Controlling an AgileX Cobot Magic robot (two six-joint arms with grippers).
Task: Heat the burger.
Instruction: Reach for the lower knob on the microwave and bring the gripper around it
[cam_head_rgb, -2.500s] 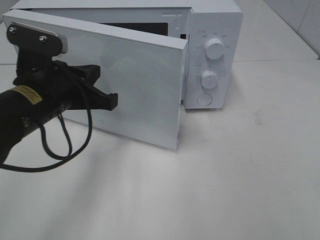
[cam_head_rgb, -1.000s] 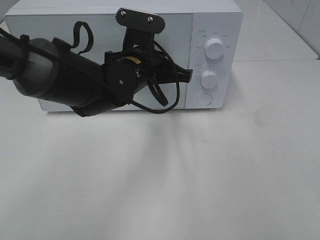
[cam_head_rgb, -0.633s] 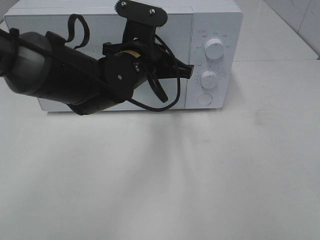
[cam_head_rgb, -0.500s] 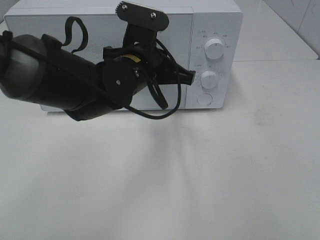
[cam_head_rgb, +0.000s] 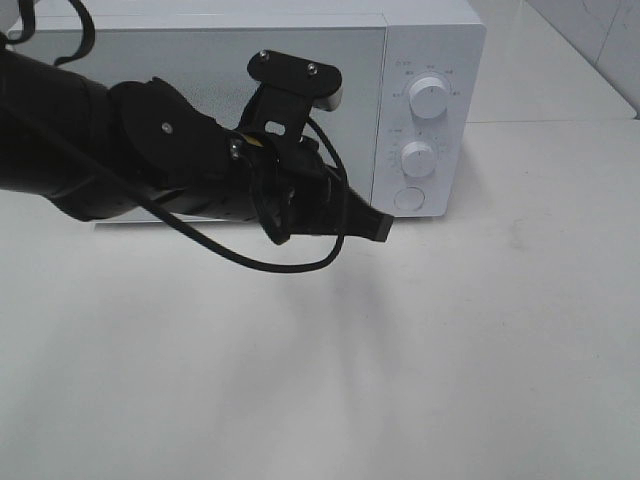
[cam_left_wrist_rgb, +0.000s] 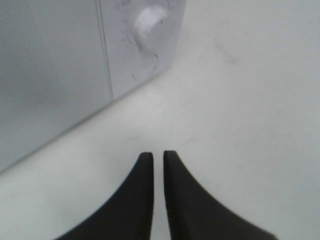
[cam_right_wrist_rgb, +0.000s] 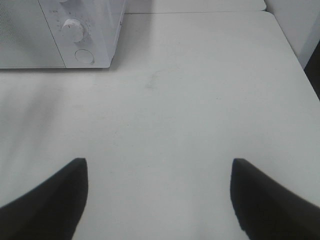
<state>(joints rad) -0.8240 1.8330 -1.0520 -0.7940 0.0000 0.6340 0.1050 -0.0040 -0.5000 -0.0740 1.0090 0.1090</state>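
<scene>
The burger is hidden; no view shows it. The white microwave (cam_head_rgb: 200, 60) stands at the back of the table with its door closed. My left gripper (cam_head_rgb: 375, 228) hovers just in front of the door's lower right corner, below the lower knob (cam_head_rgb: 418, 158). In the left wrist view its fingertips (cam_left_wrist_rgb: 145, 157) are nearly together with only a thin slit between them and nothing in it, above the table beside the microwave (cam_left_wrist_rgb: 50, 75). My right gripper (cam_right_wrist_rgb: 158, 162) is open wide and empty over bare table, well to the right of the microwave (cam_right_wrist_rgb: 75, 30).
The control panel carries an upper knob (cam_head_rgb: 428, 100) and a round button (cam_head_rgb: 408, 198). The left arm and its looping cable (cam_head_rgb: 290, 262) cover much of the door. A table edge (cam_right_wrist_rgb: 287, 35) runs along the right, beyond the right gripper.
The microwave door, open at first, is now closed. The left gripper has dropped from the door's right edge, at knob height, down and forward toward the table.
</scene>
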